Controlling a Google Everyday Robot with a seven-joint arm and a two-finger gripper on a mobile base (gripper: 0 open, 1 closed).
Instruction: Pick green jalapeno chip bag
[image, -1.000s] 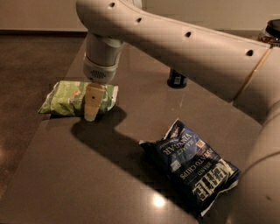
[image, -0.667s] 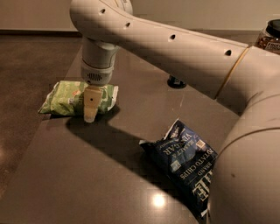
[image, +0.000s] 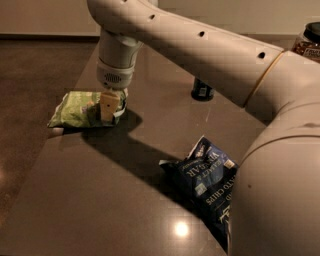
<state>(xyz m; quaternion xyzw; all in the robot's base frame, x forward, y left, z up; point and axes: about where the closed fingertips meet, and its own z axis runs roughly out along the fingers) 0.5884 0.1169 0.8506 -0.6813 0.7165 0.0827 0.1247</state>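
The green jalapeno chip bag (image: 80, 107) is found flat on the desk (image: 125, 200) near the left edge, shifted slightly right over the last second. The pincer (image: 109, 106) is noted shifted slightly further onto the bag's right end; whether it is spread or pinching cannot be told. Grasping is judged underway, and lifting is not yet begun.

Gripper (image: 108, 111) at green jalapeno chip bag (image: 74, 108); navy bag (image: 210, 182) well apart, tabletop (image: 115, 200) between.
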